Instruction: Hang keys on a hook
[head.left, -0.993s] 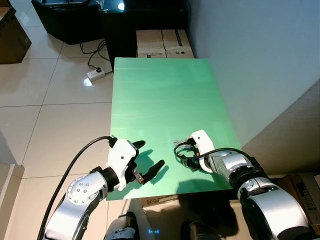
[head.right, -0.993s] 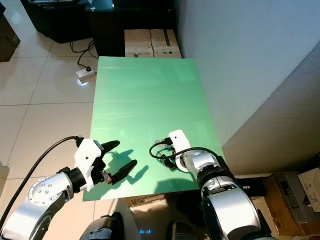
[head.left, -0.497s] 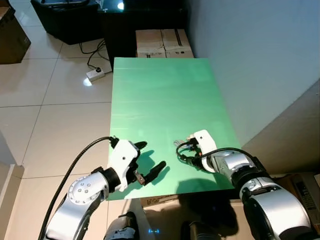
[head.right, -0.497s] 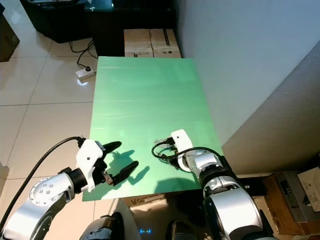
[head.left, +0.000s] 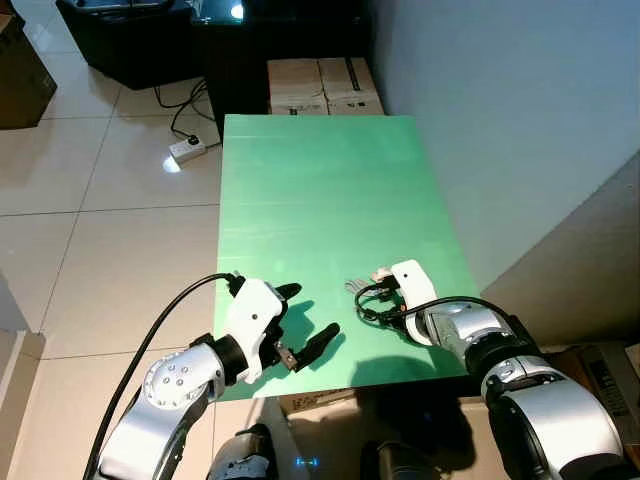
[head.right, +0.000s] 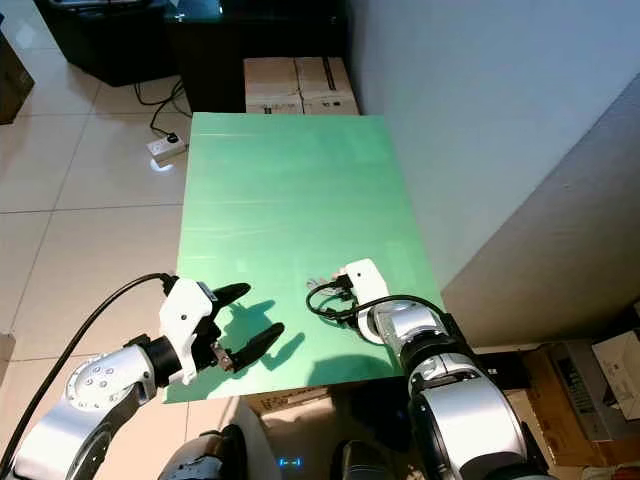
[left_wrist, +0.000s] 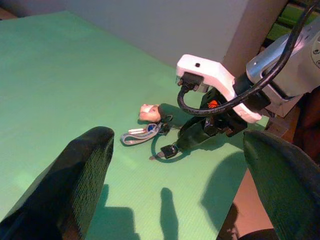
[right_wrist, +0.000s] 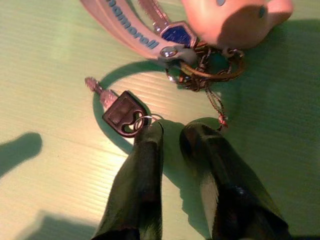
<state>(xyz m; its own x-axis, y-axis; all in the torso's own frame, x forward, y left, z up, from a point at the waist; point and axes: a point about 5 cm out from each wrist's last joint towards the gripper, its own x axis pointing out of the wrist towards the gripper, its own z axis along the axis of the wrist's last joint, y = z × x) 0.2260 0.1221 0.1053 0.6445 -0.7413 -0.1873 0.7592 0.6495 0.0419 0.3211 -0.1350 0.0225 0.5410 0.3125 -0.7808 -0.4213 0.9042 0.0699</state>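
Because the keys (head.left: 368, 290) lay flat on the green table (head.left: 320, 190) toward its front edge, the right tool (head.left: 385, 308) reached low beside them in the head views, while the left tool (head.left: 300, 330) hovered spread, apparently waiting. In the left wrist view the bunch (left_wrist: 150, 132) stretched across the table, strap toward the left tool. In the right wrist view the fingers (right_wrist: 142, 165) stood nearly together, gripping nothing, tips at the black key (right_wrist: 122, 114).

Our cams: head pair + 2 wrists

Head pair looks down on the green table (head.left: 320, 200); wrist cams sit low, close; all share the keys (left_wrist: 150, 131).
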